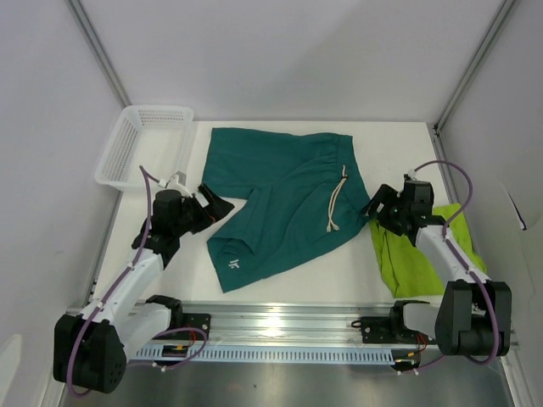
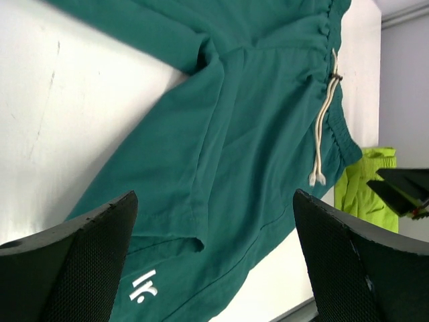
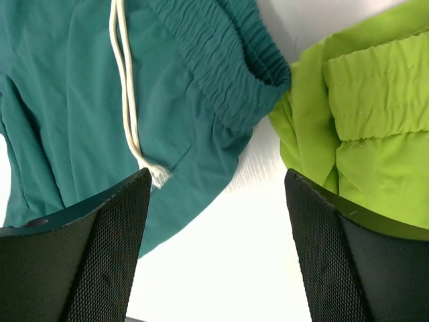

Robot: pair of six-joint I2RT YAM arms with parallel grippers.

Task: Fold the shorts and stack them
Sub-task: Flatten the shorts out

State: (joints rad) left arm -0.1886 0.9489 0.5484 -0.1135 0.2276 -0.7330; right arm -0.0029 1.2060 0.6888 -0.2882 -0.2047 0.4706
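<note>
The dark teal shorts (image 1: 280,199) lie spread flat mid-table, waistband to the right, cream drawstring (image 1: 337,199) on top and a white logo (image 1: 235,264) on the near leg. The lime green shorts (image 1: 416,254) lie crumpled at the right, partly under the right arm. My left gripper (image 1: 216,208) hovers open at the teal shorts' left leg edge; its wrist view shows the teal fabric (image 2: 255,134) between the spread fingers, untouched. My right gripper (image 1: 373,212) is open over the near corner of the teal waistband (image 3: 221,60), where it meets the lime shorts (image 3: 362,107).
A white mesh basket (image 1: 140,144) stands at the back left corner. A metal rail (image 1: 280,326) carrying the arm bases runs along the near edge. Walls close in the left, back and right sides.
</note>
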